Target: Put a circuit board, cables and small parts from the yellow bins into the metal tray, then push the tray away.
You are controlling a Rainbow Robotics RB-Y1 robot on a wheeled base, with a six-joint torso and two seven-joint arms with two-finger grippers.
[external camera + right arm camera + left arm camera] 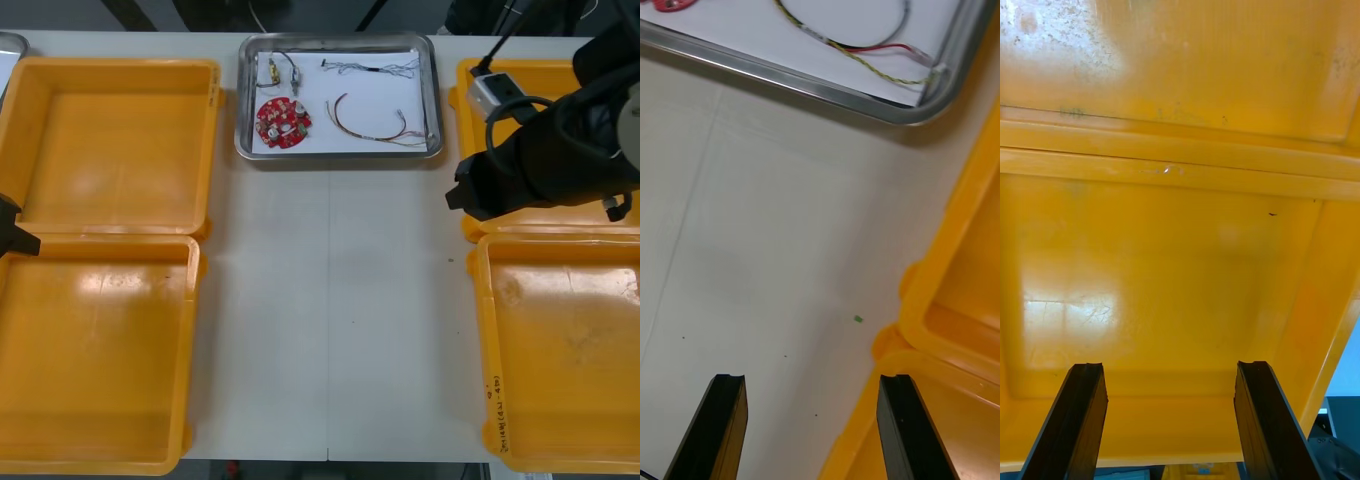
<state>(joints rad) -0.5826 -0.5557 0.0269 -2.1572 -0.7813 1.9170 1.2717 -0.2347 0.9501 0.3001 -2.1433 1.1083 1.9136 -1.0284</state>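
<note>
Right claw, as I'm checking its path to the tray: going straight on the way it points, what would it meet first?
Probably the bare table ahead of the open right claw, then the metal tray's near rim at its corner; depth is unclear.

The right arm [560, 150] is extended inward above the tabletop's right side, with its jaws set wide apart. The left arm [10, 228] is held at the left edge, jaws likewise parted.

Bare table [330, 330] lane btwn yellow bins [100, 350] reaches metal tray [340, 155].
</note>
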